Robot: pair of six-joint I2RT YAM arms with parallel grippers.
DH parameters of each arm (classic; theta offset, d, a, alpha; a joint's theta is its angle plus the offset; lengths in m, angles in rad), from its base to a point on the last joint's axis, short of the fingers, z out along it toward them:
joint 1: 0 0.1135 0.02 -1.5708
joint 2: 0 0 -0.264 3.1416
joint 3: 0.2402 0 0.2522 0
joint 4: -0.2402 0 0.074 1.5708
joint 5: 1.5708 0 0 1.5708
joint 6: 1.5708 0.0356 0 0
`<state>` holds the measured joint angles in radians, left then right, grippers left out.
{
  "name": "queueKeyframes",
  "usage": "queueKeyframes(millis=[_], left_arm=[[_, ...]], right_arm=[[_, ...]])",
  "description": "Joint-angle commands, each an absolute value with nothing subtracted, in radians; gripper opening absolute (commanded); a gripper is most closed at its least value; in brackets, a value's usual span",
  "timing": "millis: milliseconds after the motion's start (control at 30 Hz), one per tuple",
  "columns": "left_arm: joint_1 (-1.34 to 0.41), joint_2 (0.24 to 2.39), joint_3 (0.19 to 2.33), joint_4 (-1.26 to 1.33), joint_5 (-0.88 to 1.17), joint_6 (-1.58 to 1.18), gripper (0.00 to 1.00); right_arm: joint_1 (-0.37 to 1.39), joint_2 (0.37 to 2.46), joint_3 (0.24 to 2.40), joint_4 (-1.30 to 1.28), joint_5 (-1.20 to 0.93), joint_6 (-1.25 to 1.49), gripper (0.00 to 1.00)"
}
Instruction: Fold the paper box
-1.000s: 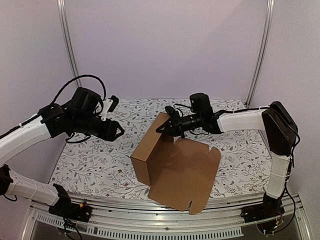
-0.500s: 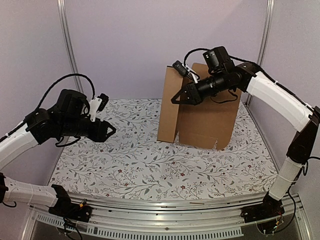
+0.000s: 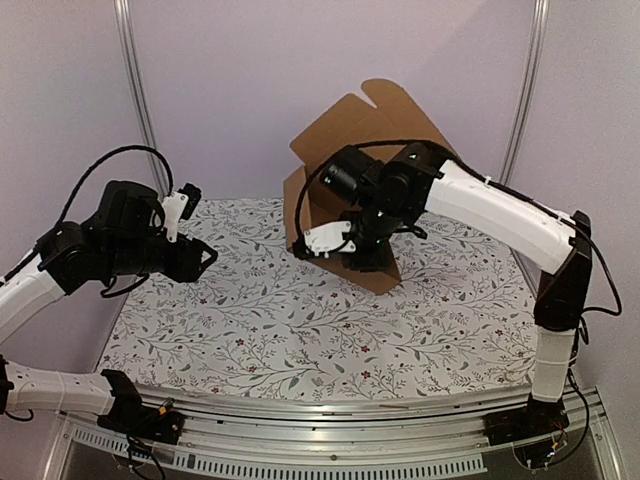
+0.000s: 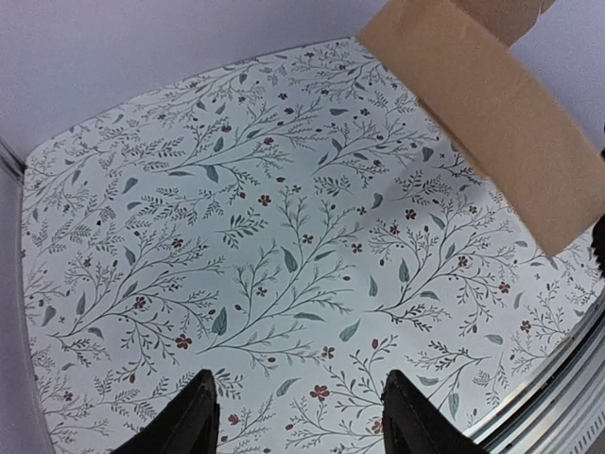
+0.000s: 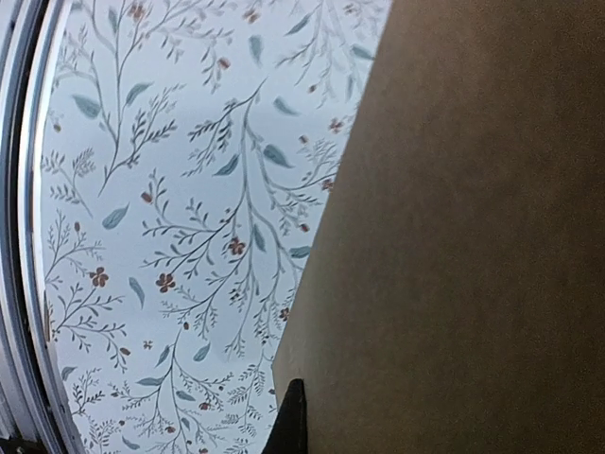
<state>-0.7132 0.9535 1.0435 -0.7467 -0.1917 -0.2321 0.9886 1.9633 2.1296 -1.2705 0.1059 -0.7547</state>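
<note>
Two grippers work above the floral table (image 3: 250,330). The right gripper (image 3: 305,250) is clamped on the paper box (image 3: 370,125), which rises tilted above and behind it, its lower corner near the tabletop. The left gripper (image 4: 298,426) hangs with its fingers spread, holding nothing. The box lies well ahead of it, to its right.

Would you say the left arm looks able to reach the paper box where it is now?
Probably yes: only bare floral tablecloth lies between the open left gripper and the paper box, which the right gripper holds tilted at the back.
</note>
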Motion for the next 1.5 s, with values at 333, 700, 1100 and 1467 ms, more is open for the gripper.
queueKeyframes(millis=[333,700,1100,1467], left_arm=[[-0.662,0.831,0.996,-0.804,-0.268,-0.22,0.62],[-0.653,0.793,0.939,-0.743,-0.218,-0.221,0.63],[-0.656,0.863,0.686,-0.194,-0.116,-0.235,0.67],[-0.626,1.26,0.717,0.228,-0.173,-0.093,0.74]], right_arm=[[1.193,2.247,2.086,-1.804,0.596,-0.756,0.0],[1.206,2.353,2.104,-1.803,0.563,-0.676,0.28],[1.128,1.988,2.116,-1.74,0.338,-0.767,0.56],[0.446,1.76,2.079,-1.15,-0.318,-0.675,0.74]])
